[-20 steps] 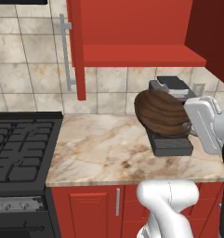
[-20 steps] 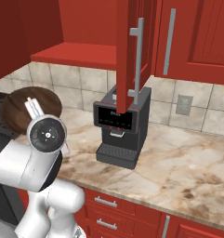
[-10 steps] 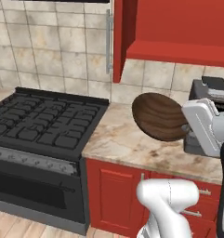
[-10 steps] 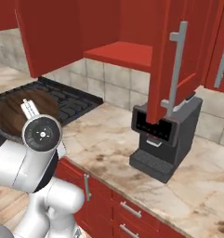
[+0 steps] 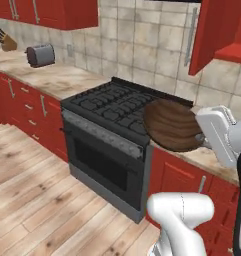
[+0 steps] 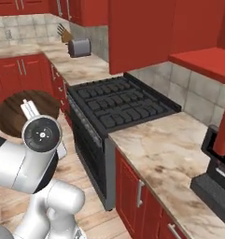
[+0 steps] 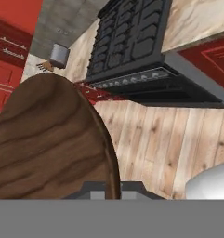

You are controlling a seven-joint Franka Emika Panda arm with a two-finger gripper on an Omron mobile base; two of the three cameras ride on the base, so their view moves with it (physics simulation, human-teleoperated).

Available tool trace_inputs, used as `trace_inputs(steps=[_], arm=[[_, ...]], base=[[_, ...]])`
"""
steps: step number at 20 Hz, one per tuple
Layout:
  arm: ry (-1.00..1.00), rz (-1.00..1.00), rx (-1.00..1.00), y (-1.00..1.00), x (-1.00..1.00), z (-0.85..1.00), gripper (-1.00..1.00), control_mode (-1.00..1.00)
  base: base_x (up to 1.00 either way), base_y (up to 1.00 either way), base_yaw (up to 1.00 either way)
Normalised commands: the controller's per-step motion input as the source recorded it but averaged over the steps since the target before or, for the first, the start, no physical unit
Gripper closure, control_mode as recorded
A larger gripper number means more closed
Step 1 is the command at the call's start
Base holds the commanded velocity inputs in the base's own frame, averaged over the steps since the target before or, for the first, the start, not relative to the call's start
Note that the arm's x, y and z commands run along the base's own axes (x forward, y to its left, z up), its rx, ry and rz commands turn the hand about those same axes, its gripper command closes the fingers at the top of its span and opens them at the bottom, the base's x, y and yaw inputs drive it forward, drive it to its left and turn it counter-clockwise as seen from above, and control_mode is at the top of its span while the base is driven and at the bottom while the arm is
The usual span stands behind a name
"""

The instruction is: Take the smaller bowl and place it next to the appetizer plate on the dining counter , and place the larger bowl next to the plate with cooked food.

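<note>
Red-cabinet kitchen, black gas stove (image 5: 109,107) ahead. Gripper (image 7: 112,188) clamped on the smaller bowl (image 5: 173,125), carried tilted; mid-transport. Next: reach the dining counter's appetizer plate.

Fingers (image 7: 111,189) clamped, arm raised chest-high

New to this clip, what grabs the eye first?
The smaller bowl, dark brown wood with bold grain, tipped on edge and pinched at its rim by the claw, carried in the air beside the stove. Next, the black gas stove set into red cabinets under a marbled wall counter, with a metal toaster far along it.
</note>
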Motion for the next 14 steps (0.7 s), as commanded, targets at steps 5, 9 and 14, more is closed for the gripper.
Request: trace_inputs(steps=[5, 9, 14], arm=[[0.00, 0.00, 0.00, 0.00, 0.00, 0.00, 1.00, 1.00], [0.00, 0.00, 0.00, 0.00, 0.00, 0.00, 1.00, 1.00], [0.00, 0.00, 0.00, 0.00, 0.00, 0.00, 1.00, 1.00]], base=[[-0.58, 0.44, 0.76], [-0.66, 0.36, 0.79], [-0.92, 0.02, 0.70]])
